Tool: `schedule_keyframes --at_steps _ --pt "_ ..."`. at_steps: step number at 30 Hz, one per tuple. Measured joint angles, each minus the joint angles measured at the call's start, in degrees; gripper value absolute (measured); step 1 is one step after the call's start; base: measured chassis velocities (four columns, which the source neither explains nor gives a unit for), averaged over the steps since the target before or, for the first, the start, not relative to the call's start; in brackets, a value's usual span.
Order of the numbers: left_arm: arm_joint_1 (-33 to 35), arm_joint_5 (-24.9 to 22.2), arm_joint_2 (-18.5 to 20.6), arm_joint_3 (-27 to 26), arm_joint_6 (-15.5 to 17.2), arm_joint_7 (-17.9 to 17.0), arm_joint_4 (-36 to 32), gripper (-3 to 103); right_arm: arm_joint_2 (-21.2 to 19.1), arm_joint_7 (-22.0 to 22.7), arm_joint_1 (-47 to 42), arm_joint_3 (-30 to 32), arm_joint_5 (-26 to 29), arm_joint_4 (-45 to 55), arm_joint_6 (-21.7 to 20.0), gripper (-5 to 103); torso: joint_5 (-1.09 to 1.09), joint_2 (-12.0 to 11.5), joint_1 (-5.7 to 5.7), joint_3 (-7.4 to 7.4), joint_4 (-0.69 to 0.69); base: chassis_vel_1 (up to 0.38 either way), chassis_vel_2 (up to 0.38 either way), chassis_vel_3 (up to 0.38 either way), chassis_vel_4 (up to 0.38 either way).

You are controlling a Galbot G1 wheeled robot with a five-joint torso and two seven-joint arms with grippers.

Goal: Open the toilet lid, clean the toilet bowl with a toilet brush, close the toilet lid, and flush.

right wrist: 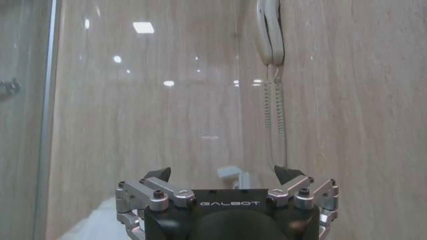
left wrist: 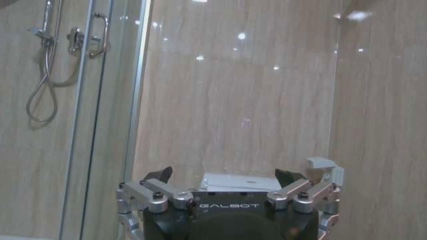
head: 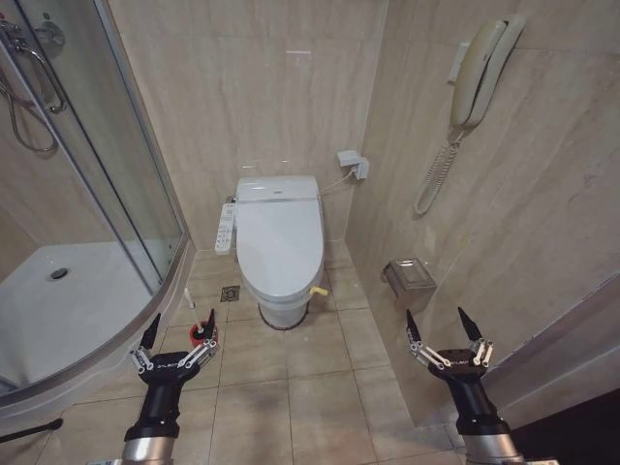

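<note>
Both hands were spread wide and held nothing: the left hand (head: 175,339) hung over the floor tiles, the toilet brush (head: 204,332) in its red holder just beyond it; the right hand (head: 445,334) hovered near the side wall. Well ahead, the toilet lid (head: 280,242) lay shut on the toilet bowl (head: 281,308), a wall phone (head: 477,82) above to the right.

Illumination is even and warm, coming from ceiling fixtures overhead. These fixtures reflect as small bright spots on the glossy wall tiles (right wrist: 143,27) in both wrist views. The toilet lid (head: 280,237) carries a soft sheen without blown-out glare. Shadows are faint and diffuse on the floor (head: 291,387). The head view bends straight lines toward its edges. The wrist views are slightly soft.
</note>
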Motion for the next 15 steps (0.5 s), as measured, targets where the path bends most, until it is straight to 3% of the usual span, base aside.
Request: schedule_keyframes --at_steps 15 --pt "-0.19 -1.04 0.84 -0.15 -1.68 -0.33 0.51 100 1.08 -4.84 0.58 0.27 1.95 -1.36 4.12 100 0.0 0.0 0.0 0.0 0.0 0.0 0.0 0.0 0.0"
